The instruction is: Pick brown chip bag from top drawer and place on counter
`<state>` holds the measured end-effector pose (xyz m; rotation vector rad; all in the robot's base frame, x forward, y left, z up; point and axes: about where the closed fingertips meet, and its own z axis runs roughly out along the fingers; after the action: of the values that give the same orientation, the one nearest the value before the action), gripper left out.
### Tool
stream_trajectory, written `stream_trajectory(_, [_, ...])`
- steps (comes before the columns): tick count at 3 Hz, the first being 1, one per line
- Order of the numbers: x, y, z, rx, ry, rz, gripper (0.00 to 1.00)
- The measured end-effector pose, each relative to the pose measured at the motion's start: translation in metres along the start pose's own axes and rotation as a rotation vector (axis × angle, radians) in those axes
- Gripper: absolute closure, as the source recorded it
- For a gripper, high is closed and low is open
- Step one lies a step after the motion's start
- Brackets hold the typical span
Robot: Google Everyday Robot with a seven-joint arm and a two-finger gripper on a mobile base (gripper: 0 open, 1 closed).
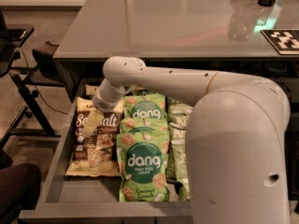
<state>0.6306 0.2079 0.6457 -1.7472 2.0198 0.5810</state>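
A black metal frame (24, 90) stands on the floor well to the left of the end effector. Nearer in, the open drawer (55, 171) sticks out from under the desk (159, 27), its left wall just left of the end effector. The brown bag (96, 150) lies flat in the left part of the drawer. The end effector (92, 121) is low over the bag's upper half, across the white lettering. Whether it touches the bag cannot be told, but it is wide open. Just to its right a green bag (142, 169) lies face up near the drawer front. A second green bag (141, 111) is behind that one, beside the wrist. Further right are paler green bags (180, 136), partly hidden. The white arm (187, 84) reaches in from the right above them, from the robot's bulky body (238, 157). Far to the upper right, on the desk, stand a clear bottle (240, 20) and a black-and-white marker (282, 40).
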Motion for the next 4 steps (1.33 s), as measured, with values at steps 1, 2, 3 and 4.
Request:
stream_trajectory(1, [0.0,0.0,0.0001,0.0,0.0,0.0,0.15])
stream_trajectory(2, [0.0,0.0001,0.0001,0.0,0.0,0.0,0.39])
stream_trajectory(3, [0.0,0.0001,0.0001,0.0,0.0,0.0,0.62])
stream_trajectory(4, [-0.0001,0.0001,0.0001,0.0,0.0,0.0,0.85])
